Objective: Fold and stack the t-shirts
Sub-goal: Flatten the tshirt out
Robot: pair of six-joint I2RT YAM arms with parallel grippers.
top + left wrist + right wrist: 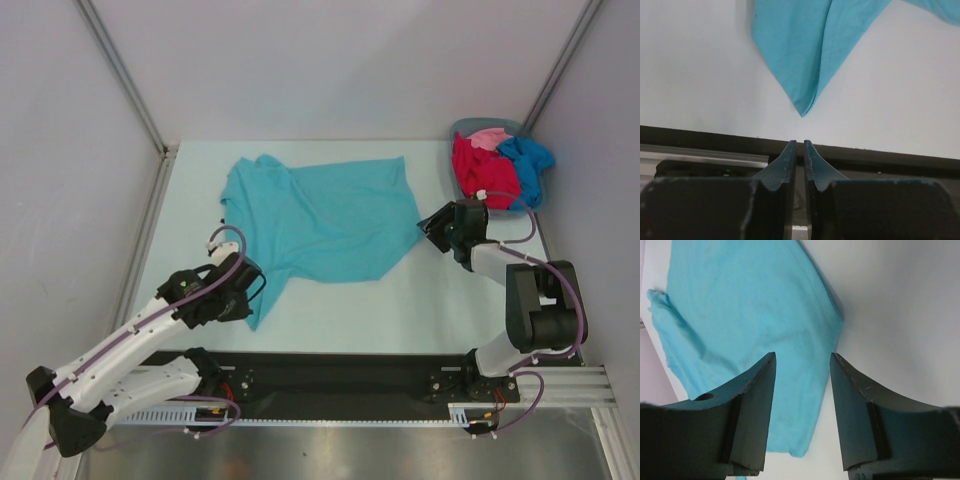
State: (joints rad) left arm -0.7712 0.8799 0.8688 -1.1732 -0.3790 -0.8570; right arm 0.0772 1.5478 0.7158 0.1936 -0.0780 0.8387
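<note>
A teal t-shirt (325, 215) lies spread and a little rumpled on the table. My left gripper (245, 295) is by its near-left corner. In the left wrist view its jaws (799, 143) are shut and empty, and the shirt's pointed corner (802, 75) lies just beyond the tips. My right gripper (430, 228) is at the shirt's right edge. In the right wrist view it is open (802, 360) above the shirt's edge (765, 315), holding nothing. Red (480, 168), pink (487, 137) and blue (528, 160) t-shirts lie bunched in the basket.
The grey-blue basket (487, 124) stands at the far right corner of the table. White walls with metal posts close in the left, back and right sides. A black rail (330, 375) with the arm bases runs along the near edge.
</note>
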